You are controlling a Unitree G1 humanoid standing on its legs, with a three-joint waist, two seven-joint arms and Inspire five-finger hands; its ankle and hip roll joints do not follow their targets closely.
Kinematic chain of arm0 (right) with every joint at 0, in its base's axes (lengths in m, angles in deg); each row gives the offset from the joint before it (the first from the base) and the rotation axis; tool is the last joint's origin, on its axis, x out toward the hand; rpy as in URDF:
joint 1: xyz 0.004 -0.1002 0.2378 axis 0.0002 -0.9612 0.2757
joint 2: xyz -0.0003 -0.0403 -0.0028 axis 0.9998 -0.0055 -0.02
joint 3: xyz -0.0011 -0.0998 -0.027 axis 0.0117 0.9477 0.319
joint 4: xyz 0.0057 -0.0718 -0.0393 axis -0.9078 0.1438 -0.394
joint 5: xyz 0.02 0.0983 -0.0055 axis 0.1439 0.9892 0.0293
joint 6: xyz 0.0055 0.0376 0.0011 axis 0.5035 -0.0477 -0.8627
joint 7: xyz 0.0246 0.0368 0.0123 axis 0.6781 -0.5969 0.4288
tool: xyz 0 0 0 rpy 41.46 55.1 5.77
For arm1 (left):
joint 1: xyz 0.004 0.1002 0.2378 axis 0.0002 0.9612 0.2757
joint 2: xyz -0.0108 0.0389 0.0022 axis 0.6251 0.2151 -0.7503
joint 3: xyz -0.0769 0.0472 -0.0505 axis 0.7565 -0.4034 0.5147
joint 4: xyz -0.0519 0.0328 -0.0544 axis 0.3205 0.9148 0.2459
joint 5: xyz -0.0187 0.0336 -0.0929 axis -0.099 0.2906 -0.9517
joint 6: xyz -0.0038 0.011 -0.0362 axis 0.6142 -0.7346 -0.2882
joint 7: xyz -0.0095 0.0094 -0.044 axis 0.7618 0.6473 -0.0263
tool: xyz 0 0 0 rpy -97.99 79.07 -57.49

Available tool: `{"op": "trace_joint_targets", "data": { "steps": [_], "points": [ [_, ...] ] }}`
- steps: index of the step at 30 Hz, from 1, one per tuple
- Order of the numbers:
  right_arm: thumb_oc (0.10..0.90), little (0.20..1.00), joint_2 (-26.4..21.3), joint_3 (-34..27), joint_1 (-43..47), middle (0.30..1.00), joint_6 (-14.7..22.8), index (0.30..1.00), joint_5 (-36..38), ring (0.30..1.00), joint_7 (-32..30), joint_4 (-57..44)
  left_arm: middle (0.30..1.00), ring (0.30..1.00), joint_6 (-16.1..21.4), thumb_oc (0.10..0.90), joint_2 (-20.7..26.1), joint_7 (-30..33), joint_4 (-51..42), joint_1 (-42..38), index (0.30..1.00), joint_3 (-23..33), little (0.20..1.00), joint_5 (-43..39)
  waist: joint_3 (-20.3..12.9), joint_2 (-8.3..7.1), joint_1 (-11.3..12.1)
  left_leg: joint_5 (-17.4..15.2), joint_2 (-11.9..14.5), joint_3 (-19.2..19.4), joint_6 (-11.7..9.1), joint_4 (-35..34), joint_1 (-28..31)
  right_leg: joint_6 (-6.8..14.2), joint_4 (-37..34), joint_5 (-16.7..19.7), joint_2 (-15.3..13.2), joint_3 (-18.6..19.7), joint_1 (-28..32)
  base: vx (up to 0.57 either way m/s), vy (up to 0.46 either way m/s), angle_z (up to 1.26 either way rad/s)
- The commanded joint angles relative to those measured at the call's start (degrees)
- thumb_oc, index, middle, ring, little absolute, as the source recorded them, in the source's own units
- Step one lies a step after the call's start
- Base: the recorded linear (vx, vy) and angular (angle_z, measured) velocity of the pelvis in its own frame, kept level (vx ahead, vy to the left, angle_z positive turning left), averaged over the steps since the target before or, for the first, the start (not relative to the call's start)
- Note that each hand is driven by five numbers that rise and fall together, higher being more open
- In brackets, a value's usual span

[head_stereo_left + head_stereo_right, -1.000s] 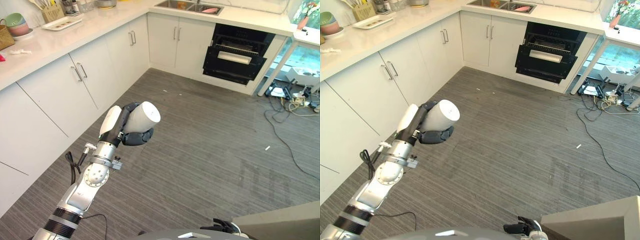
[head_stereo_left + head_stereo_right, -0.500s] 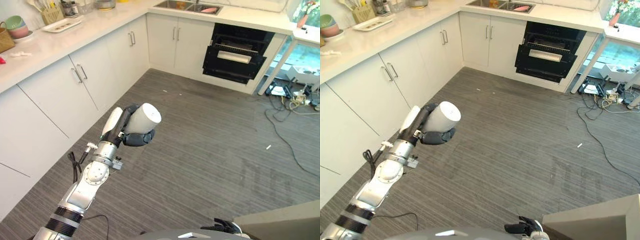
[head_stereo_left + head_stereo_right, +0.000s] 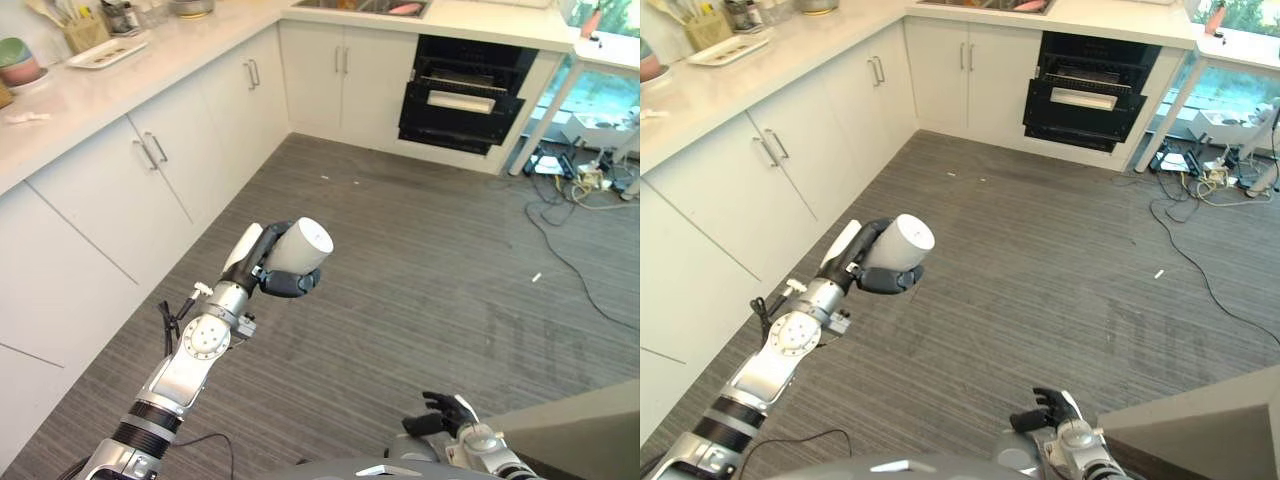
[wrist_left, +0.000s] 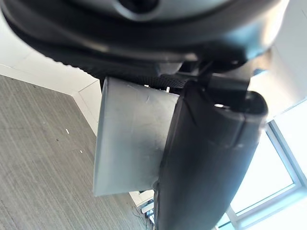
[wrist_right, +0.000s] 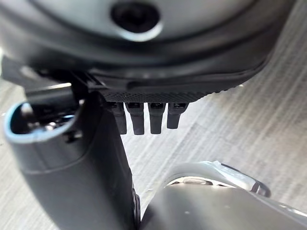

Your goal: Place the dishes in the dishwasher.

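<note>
Left eye view: left hand (image 3: 268, 272) around cup (image 3: 300, 246)

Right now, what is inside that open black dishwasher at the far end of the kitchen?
Inside the dishwasher, a wire rack shows above its white-fronted panel; whether dishes sit there cannot be told. The left hand holds a white cup.

We can read no text, label, number or sign on anything here, neither on the cabinets nor the appliance.
</note>
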Motion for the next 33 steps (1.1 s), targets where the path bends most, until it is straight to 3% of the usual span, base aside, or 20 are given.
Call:
{"op": "trace_joint_targets", "data": {
  "steps": [1, 5, 9, 10, 12, 13, 14, 15, 16, 17, 18, 20, 21, 22, 23, 24, 25, 27, 31, 33],
  "points": [
    [0.800, 0.900, -0.47, 0.97, 0.99, 0.900, 2.28, 0.900, -0.26, 0.900, -1.92, -4.45, 0.300, 0.300, 4.92, 0.400, 1.50, 3.39, -6.10, -6.27, 0.300, 3.42, 0.300, 0.18, 0.08, -0.97, -2.37, -6.00, -0.33, -1.12, -2.29, 0.31, 3.06, 1.15, -25.02, 12.86, 5.56, -4.39, -1.34, 0.36, 0.008, 0.46],
    [0.800, 0.900, -1.65, 0.88, 1.59, 0.900, 2.71, 0.900, -1.90, 0.900, -2.83, -8.41, 0.300, 0.300, 4.62, 0.400, 1.42, 4.35, -5.42, -6.57, 0.300, 3.43, 0.300, 2.63, -0.64, -1.61, -3.08, -9.48, -0.71, -2.00, -3.34, 0.31, 7.25, 1.96, -35.15, 15.19, 6.28, -12.07, -4.06, 0.48, -0.027, 0.54],
    [0.800, 0.900, -2.32, 1.35, 0.54, 0.900, 2.73, 0.900, -3.16, 0.900, -2.86, -9.42, 0.300, 0.300, 5.11, 0.400, 1.44, 3.70, -6.16, -5.26, 0.300, 3.91, 0.300, 3.20, -2.45, -1.22, -3.23, -11.96, 0.30, -3.24, -3.78, 3.66, 10.31, 1.00, -36.36, 14.87, 8.08, -14.57, -1.84, 0.44, -0.065, 0.25],
    [0.800, 0.900, -2.46, 1.42, -0.44, 0.900, 2.57, 0.900, -3.42, 0.900, -2.85, -9.53, 0.300, 0.300, 5.00, 0.400, 1.31, 3.51, -6.30, -4.68, 0.300, 3.72, 0.300, 3.32, -2.99, -1.41, -3.48, -10.92, -0.18, -3.68, -4.56, 7.77, 9.82, -0.25, -36.46, 16.36, 8.31, -14.88, -0.04, 0.78, -0.145, 0.32],
    [0.800, 0.900, -3.37, 2.10, -1.46, 0.900, 2.50, 0.900, -4.49, 0.900, -2.81, -8.76, 0.300, 0.300, 5.12, 0.400, 1.01, 3.23, -6.46, -4.04, 0.300, 3.78, 0.300, 3.20, -4.26, -0.52, -3.74, -2.79, 0.64, -2.98, -9.66, 22.10, 6.30, -2.93, -37.11, 16.06, 10.88, -12.37, 5.08, 0.68, -0.140, 0.26],
    [0.800, 0.900, -3.36, 2.07, -1.42, 0.900, 2.53, 0.900, -4.49, 0.900, -2.81, -8.72, 0.300, 0.300, 5.12, 0.400, 1.02, 3.22, -6.47, -4.08, 0.300, 3.78, 0.300, 3.20, -4.34, -0.85, -3.93, -2.54, 0.30, -3.20, -9.63, 22.29, 5.90, -2.95, -37.18, 16.29, 10.46, -12.50, 4.91, 0.30, -0.094, 0.15],
    [0.800, 0.900, -3.41, 2.20, -1.55, 0.900, 2.29, 0.900, -4.81, 0.900, -2.76, -8.32, 0.300, 0.300, 4.78, 0.400, 1.15, 2.95, -6.48, -3.87, 0.300, 4.19, 0.300, 2.72, -3.84, -0.94, -3.56, 3.78, 1.13, -2.68, -12.59, 31.02, 1.90, -4.34, -36.41, 15.10, 10.55, -12.30, 6.84, 0.39, -0.138, -0.02],
    [0.800, 0.900, -3.62, 2.51, -1.15, 0.900, 1.81, 0.900, -4.76, 0.900, -3.26, -6.30, 0.300, 0.300, 4.58, 0.400, 1.37, 3.44, -6.43, -3.67, 0.300, 4.94, 0.300, 1.87, -2.44, -2.16, -2.13, 9.98, 0.59, -1.86, -15.68, 47.61, -4.69, -6.24, -36.40, 13.64, 10.03, -11.85, 10.68, 0.39, -0.134, -0.05],
    [0.800, 0.900, -3.56, 2.46, -1.05, 0.900, 1.85, 0.900, -4.74, 0.900, -3.27, -6.23, 0.300, 0.300, 4.57, 0.400, 1.42, 3.44, -6.44, -3.77, 0.300, 4.92, 0.300, 1.86, -2.44, -2.45, -2.27, 10.20, 0.29, -1.95, -15.58, 47.94, -5.19, -6.26, -36.36, 13.83, 9.68, -11.99, 10.43, 0.55, -0.206, -0.20],
    [0.800, 0.900, -3.51, 2.96, -0.71, 0.900, 1.41, 0.900, -4.59, 0.900, -3.90, -4.04, 0.300, 0.300, 4.45, 0.400, 1.68, 4.28, -5.69, -4.52, 0.300, 4.52, 0.300, 1.32, -1.56, -3.90, -1.03, 7.61, 2.92, 2.26, -13.47, 54.70, -11.71, -7.52, -37.31, 11.70, 9.83, -10.47, 14.28, 0.42, -0.132, -0.18],
    [0.800, 0.900, -3.18, 3.34, -0.44, 0.900, 1.25, 0.900, -4.43, 0.900, -4.02, -2.90, 0.300, 0.300, 4.58, 0.400, 1.45, 4.48, -5.74, -4.94, 0.300, 4.23, 0.300, 1.00, -1.68, -4.20, -0.42, 5.53, 4.16, 3.67, -11.79, 53.74, -13.93, -7.50, -37.61, 11.13, 9.87, -9.85, 15.51, 0.61, -0.120, -0.22],
    [0.800, 0.900, -2.31, 4.01, 0.09, 0.900, 1.05, 0.900, -4.47, 0.900, -3.96, -1.37, 0.300, 0.300, 4.35, 0.400, 1.03, 4.74, -5.86, -4.56, 0.300, 4.76, 0.300, 0.85, -1.47, -4.46, 1.51, 1.76, 5.42, 5.87, -9.21, 44.15, -17.39, -6.55, -38.00, 9.69, 9.93, -8.68, 17.68, 0.38, 0.035, -0.26],
    [0.800, 0.900, -2.31, 4.01, 0.09, 0.900, 1.05, 0.900, -4.47, 0.900, -3.96, -1.37, 0.300, 0.300, 4.35, 0.400, 1.03, 4.74, -5.86, -4.56, 0.300, 4.76, 0.300, 0.85, -1.47, -4.46, 1.51, 1.76, 5.42, 5.87, -9.21, 44.15, -17.39, -6.55, -38.00, 9.69, 9.93, -8.68, 17.68, 0.26, 0.079, -0.47],
    [0.800, 0.900, -2.09, 4.41, 0.31, 0.900, 1.23, 0.900, -4.86, 0.900, -3.85, -1.31, 0.300, 0.300, 4.53, 0.400, 0.84, 4.82, -6.15, -4.24, 0.300, 5.10, 0.300, 0.85, -1.28, -4.66, 2.13, 0.55, 6.22, 6.32, -8.60, 38.09, -17.62, -5.79, -38.00, 9.05, 9.57, -7.98, 18.36, 0.27, 0.108, -0.53],
    [0.800, 0.900, -2.02, 4.73, 0.50, 0.900, 1.32, 0.900, -5.29, 0.900, -3.65, -1.28, 0.300, 0.300, 4.64, 0.400, 0.74, 4.90, -6.35, -3.92, 0.300, 5.35, 0.300, 1.05, -1.11, -5.14, 2.68, 0.68, 7.84, 7.28, -8.36, 29.60, -17.93, -4.92, -38.00, 8.49, 8.62, -7.74, 19.36, 0.27, 0.108, -0.53],
    [0.800, 0.900, -2.02, 4.73, 0.50, 0.900, 1.32, 0.900, -5.29, 0.900, -3.65, -1.28, 0.300, 0.300, 4.64, 0.400, 0.74, 4.90, -6.35, -3.92, 0.300, 5.35, 0.300, 1.05, -1.11, -5.14, 2.68, 0.68, 7.84, 7.28, -8.36, 29.60, -17.93, -4.92, -38.00, 8.49, 8.62, -7.74, 19.36, 0.53, 0.249, -0.80],
    [0.800, 0.900, -2.27, 5.00, 0.98, 0.900, 1.31, 0.900, -5.74, 0.900, -3.77, -0.23, 0.300, 0.300, 4.45, 0.400, 0.75, 5.38, -6.21, -3.18, 0.300, 5.94, 0.300, 1.07, -0.84, -4.56, 4.31, 4.79, 10.55, 4.91, -9.35, 11.02, -16.96, -3.87, -38.00, 5.96, 8.59, -6.28, 22.24, 0.52, 0.268, -0.69],
    [0.800, 0.900, -2.24, 5.05, 1.08, 0.900, 1.35, 0.900, -6.05, 0.900, -3.90, 0.73, 0.300, 0.300, 4.37, 0.400, 0.94, 5.68, -6.17, -2.55, 0.300, 6.15, 0.300, 1.23, -0.71, -4.19, 4.83, 7.48, 13.25, 1.31, -10.72, 4.68, -19.06, -3.46, -38.00, 3.93, 8.19, -4.50, 23.84, 0.54, 0.288, -0.79],
    [0.800, 0.900, -2.11, 4.66, 0.87, 0.900, 1.49, 0.900, -6.17, 0.900, -3.93, 1.43, 0.300, 0.300, 4.59, 0.400, 1.42, 5.73, -6.65, -1.27, 0.300, 7.07, 0.300, 0.94, -1.36, -3.07, 4.84, 9.97, 14.71, -0.51, -12.82, 1.78, -18.73, -2.52, -38.00, 2.26, 7.78, -1.93, 26.47, 0.33, 0.216, -0.73],
    [0.800, 0.900, -1.84, 3.33, -0.47, 0.900, 1.41, 0.900, -6.50, 0.900, -3.74, 1.48, 0.300, 0.300, 4.66, 0.400, 1.64, 5.39, -6.53, -1.03, 0.300, 6.90, 0.300, 0.56, -2.91, -2.42, 4.53, 11.05, 14.41, 0.16, -12.95, 4.61, -17.98, -1.30, -36.22, 1.86, 5.33, -0.94, 28.45, 0.54, 0.484, -0.32]
  ]
}}
